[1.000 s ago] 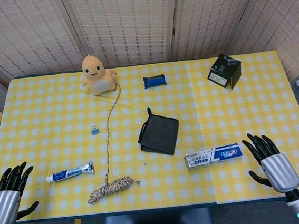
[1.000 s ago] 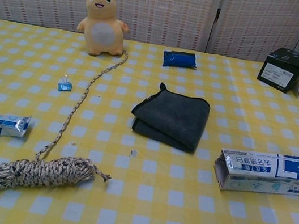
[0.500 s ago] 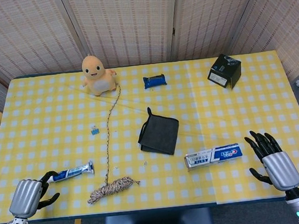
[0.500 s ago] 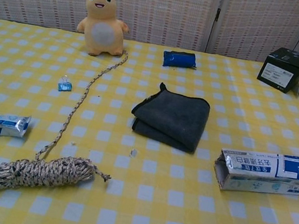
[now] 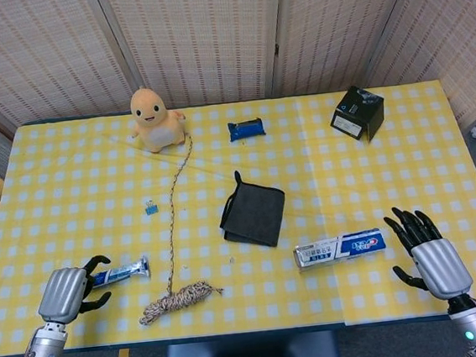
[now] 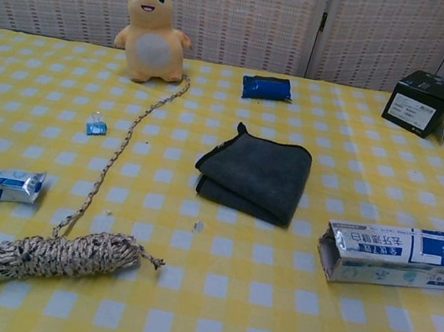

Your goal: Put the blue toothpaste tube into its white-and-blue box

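You can see blue printed characters on the long white-and-blue cardboard toothpaste box (image 6: 403,258), but they are too small to read. The white label on the black cube-shaped box (image 6: 424,102) is just as illegible.

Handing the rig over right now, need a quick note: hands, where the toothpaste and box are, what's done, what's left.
Left hand: over the cap end of the blue toothpaste tube, fingers partly curled, hovering above it and not gripping it yet.
Right hand: open, fingers spread, just right of the white-and-blue toothpaste box, not touching it.
Tube lies flat near the table's front left edge, left of the coiled speckled rope.
Box lies on its side at front right, its left end open in the chest view.
Done: nothing yet; the tube is outside the box.
Left: lift the tube, steady the box, slide the tube in.
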Action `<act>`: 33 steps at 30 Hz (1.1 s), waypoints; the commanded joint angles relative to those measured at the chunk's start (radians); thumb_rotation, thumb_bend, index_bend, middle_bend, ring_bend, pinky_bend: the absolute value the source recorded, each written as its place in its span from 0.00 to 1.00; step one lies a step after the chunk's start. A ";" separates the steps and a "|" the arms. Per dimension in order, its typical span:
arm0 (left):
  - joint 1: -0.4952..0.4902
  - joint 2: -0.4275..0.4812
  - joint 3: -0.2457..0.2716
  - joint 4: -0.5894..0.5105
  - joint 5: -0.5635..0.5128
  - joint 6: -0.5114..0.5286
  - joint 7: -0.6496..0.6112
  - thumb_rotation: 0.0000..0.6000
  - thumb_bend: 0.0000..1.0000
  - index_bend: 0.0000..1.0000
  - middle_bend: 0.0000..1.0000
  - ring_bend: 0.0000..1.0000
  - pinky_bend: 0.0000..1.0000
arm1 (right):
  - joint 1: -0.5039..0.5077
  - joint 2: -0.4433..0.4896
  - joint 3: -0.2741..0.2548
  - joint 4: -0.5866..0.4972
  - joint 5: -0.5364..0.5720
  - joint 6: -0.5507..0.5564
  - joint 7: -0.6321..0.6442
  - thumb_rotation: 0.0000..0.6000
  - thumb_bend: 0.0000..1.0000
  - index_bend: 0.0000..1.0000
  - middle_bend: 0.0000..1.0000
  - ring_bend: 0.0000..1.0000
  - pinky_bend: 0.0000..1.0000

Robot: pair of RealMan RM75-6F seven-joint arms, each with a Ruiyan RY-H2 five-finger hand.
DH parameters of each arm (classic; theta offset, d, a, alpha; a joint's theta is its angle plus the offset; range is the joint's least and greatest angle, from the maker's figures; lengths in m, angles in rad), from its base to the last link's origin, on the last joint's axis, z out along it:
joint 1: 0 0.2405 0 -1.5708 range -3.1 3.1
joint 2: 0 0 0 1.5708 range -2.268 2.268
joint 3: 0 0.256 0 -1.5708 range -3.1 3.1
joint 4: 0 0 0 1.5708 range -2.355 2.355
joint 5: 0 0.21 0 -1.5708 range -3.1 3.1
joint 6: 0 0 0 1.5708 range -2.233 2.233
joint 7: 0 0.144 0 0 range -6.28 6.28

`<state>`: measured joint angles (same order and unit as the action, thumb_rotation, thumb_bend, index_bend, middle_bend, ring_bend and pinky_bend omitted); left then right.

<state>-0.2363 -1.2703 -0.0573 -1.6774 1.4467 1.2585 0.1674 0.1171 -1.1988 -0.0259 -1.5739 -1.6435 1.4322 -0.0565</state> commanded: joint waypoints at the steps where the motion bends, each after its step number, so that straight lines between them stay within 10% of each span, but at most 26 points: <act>1: -0.019 -0.026 -0.018 0.015 -0.041 -0.024 0.027 1.00 0.25 0.38 1.00 1.00 1.00 | 0.003 0.002 0.001 -0.001 0.005 -0.004 0.002 1.00 0.29 0.00 0.00 0.00 0.03; 33: -0.144 -0.207 -0.040 0.180 -0.230 -0.163 0.184 1.00 0.29 0.42 1.00 1.00 1.00 | 0.008 0.007 0.014 0.006 0.053 -0.025 0.014 1.00 0.29 0.00 0.00 0.00 0.03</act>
<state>-0.3787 -1.4755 -0.0988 -1.4992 1.2170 1.0961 0.3477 0.1249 -1.1919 -0.0117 -1.5673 -1.5907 1.4067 -0.0428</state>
